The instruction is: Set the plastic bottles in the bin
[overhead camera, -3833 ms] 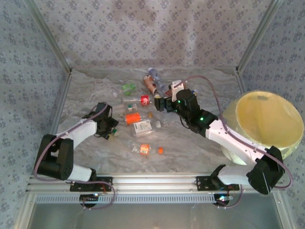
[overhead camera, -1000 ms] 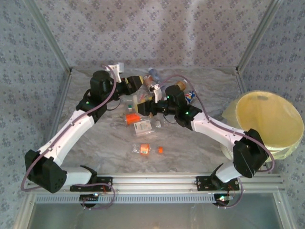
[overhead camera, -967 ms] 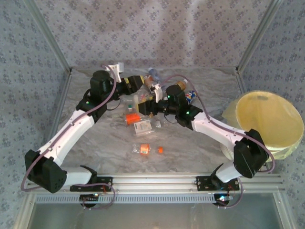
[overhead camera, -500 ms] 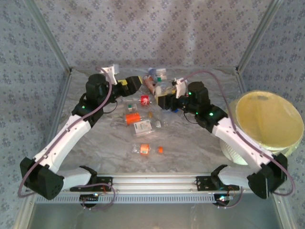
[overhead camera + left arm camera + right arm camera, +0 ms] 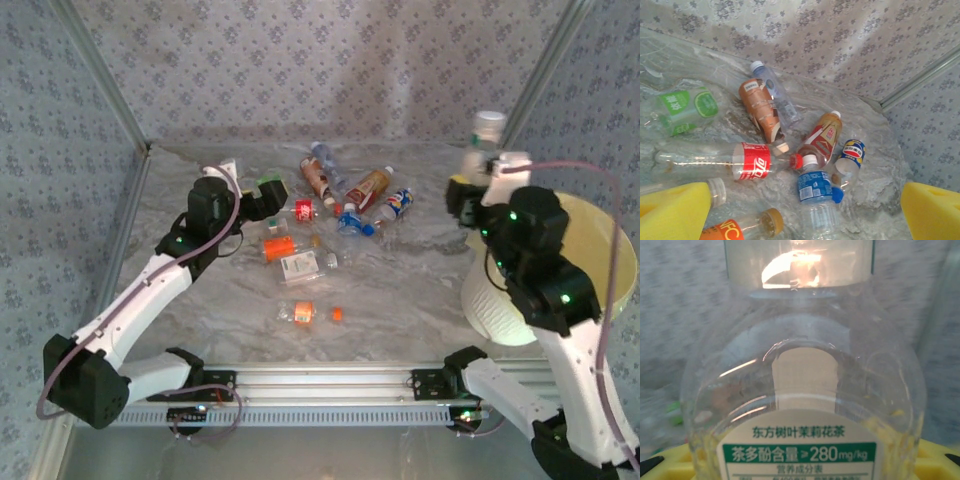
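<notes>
The right tool [image 5: 480,165] grips a clear, white-capped bottle [image 5: 487,132] upright, raised beside the bin [image 5: 492,310], just off its far-left rim and not yet over the mouth. The left tool [image 5: 802,205] hangs wide open above the litter. The step in hand looks like the carry. Next, I judge, the bottle must cross the rim before release. On the worktop [image 5: 420,290], nearest the bases lies an orange-labelled bottle [image 5: 303,312], then a white-labelled one [image 5: 298,265], then the red-labelled bottle [image 5: 747,161] with the green-labelled one [image 5: 687,105] beside it. Farthest is a cluster [image 5: 360,195] near the back wall. Bare worktop separates litter from bin, leaving room. The frame post [image 5: 550,60] stands close behind the raised bottle.
</notes>
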Controlling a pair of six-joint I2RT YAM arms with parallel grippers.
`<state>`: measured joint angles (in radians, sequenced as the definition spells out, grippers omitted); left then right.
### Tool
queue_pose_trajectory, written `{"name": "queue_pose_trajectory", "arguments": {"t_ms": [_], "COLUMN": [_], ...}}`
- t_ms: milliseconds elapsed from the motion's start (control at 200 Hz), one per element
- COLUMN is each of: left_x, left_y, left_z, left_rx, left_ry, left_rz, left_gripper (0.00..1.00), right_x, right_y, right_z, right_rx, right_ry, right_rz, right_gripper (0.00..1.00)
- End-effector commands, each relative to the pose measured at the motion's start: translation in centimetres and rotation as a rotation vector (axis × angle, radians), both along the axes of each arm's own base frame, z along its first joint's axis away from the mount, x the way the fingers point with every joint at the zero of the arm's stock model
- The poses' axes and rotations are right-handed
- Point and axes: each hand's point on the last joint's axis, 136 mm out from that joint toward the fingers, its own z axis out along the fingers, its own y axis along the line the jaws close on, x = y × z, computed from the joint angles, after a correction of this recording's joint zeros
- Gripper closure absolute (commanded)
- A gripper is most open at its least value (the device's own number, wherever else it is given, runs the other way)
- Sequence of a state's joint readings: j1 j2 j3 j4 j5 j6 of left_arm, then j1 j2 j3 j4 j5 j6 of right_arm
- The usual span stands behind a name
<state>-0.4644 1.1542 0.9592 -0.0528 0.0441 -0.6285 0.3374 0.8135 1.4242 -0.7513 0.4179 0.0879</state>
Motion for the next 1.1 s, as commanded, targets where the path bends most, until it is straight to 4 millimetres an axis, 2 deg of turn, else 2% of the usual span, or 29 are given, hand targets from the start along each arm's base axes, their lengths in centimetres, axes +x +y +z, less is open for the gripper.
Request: {"name": "queue_pose_trajectory", "arguments": {"t_ms": [0,135,250,395,435,450,615,764,889,1094], "left_x": [0.8,1.4,1.8,2.1,2.1,2.1,2.1,2.3,2.4,2.6], "left_y": [0.8,1.2,1.0,1.1,1.3,1.3,1.7,2.1,2.3,2.2], "left_z": [0.3,0.2,0.5,0.4,0.4,0.4,0.2,-0.2,-0.4,-1.0], "left_rx": [0.013,-0.013,-0.045,-0.058,-0.065,-0.067,-0.08,-0.085,-0.089,-0.101], "left_ry": [-0.018,0.013,0.016,0.033,0.038,0.04,0.049,0.063,0.071,0.094], "left_rz": [0.042,0.06,0.032,0.026,0.028,0.029,0.035,0.048,0.052,0.057], "left_gripper": [0.02,0.02,0.02,0.02,0.02,0.02,0.02,0.02,0.02,0.02], "right_x": [-3.3,-5.4,-7.0,-7.3,-7.5,-7.3,-7.8,-8.5,-8.9,-8.4], "right_y": [-6.5,-9.1,-11.9,-13.8,-14.4,-14.7,-17.6,-20.7,-22.0,-22.4], "right_z": [-1.5,-2.6,-3.6,-4.9,-4.7,-5.7,-8.1,-12.2,-14.2,-16.0], "right_rx": [-0.136,-0.129,-0.195,-0.216,-0.209,-0.217,-0.164,-0.051,0.026,0.062], "right_ry": [0.083,0.073,0.092,0.112,0.103,0.13,0.17,0.272,0.303,0.327], "right_rz": [-0.312,-0.448,-0.627,-0.75,-0.783,-0.796,-0.93,-1.023,-1.057,-1.076], "right_gripper": [0.5,0.51,0.51,0.51,0.5,0.5,0.49,0.48,0.42,0.38]}}
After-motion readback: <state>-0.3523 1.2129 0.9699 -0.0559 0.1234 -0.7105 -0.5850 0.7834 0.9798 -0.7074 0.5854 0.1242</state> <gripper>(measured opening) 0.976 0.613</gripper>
